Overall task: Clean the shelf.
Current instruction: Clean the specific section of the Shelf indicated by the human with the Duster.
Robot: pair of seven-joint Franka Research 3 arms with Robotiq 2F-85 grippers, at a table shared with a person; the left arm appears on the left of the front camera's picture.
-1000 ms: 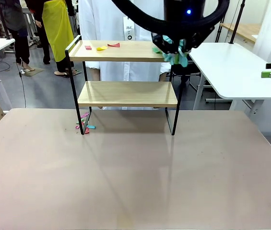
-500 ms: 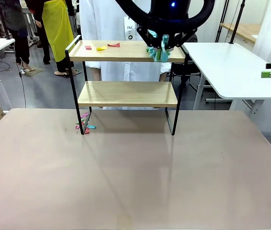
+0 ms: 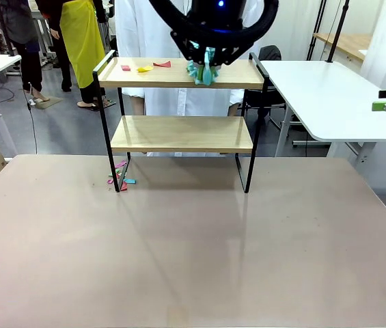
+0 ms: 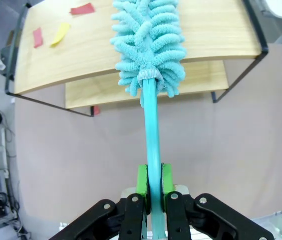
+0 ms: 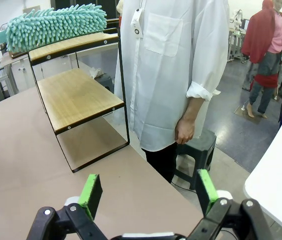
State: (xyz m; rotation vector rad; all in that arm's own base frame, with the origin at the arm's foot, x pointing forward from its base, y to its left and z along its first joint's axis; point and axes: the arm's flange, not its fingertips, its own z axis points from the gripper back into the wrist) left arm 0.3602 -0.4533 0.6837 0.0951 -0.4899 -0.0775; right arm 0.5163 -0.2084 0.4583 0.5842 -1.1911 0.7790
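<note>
1. On the far part of the tan bench [image 3: 193, 260] stands the shelf [image 3: 179, 133], two light wood boards in a thin black frame, all feet on the benchtop.
2. Over its top board comes the left tool [image 4: 153, 177], its green pads [image 4: 141, 179] pressed together on the handle of a teal duster [image 4: 148, 45].
3. The handle runs straight from the pads to the fluffy head, which lies on the top board, somewhat right of the board's middle in the front view.
4. Three paper scraps [image 3: 144, 67] lie on the left part of the same board, two red and one yellow, well apart from the duster head.
5. The lower board [image 3: 181, 132] is bare wood.
6. More scraps [image 3: 121, 180], pink and teal, lie on the tan bench just beside the shelf's front left foot.
7. The right tool [image 5: 148, 192] hangs off to the side of the shelf with its two green pads [image 5: 91, 192] wide apart and nothing between them.
8. From that side the duster head sits across the top board, set back from the black end rail.
9. A person in a long white shirt [image 5: 175, 65] stands just behind the shelf, one hand [image 5: 184, 132] hanging at the side, with a dark stool [image 5: 196, 150] near the legs.
10. A white bench [image 3: 329, 96] stands to the right of the shelf, beyond the tan one.
</note>
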